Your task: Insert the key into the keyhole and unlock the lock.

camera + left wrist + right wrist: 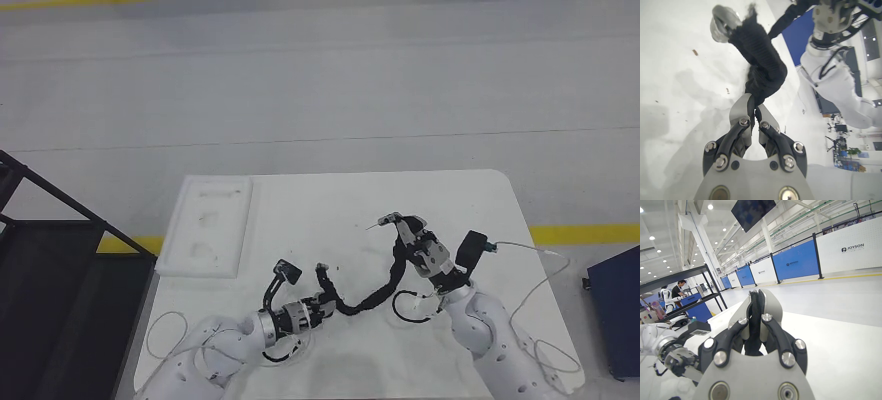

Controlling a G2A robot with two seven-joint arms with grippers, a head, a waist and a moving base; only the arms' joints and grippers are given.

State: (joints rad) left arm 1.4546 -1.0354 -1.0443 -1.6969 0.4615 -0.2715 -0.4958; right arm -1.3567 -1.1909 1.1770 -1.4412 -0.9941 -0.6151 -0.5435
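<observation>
My left claw was clamped tight on the lock, a cable in a ribbed black sleeve. The sleeve bunched into a loop just past the fingertips. Beyond that loop the cable ended in its silver head, which hung close over the white table. I could not make out a keyhole in it.

My right claw was squeezed shut on another stretch of the same black sleeve and was held higher, pointing away from me. The cable sagged in a curve between my two claws. A thin pale sliver stuck out beside the right fingertips, and I could not tell whether it was the key.

A white tray lay well apart from my left claw, farther out and to its outer side. What its shallow hollows held I could not tell.
</observation>
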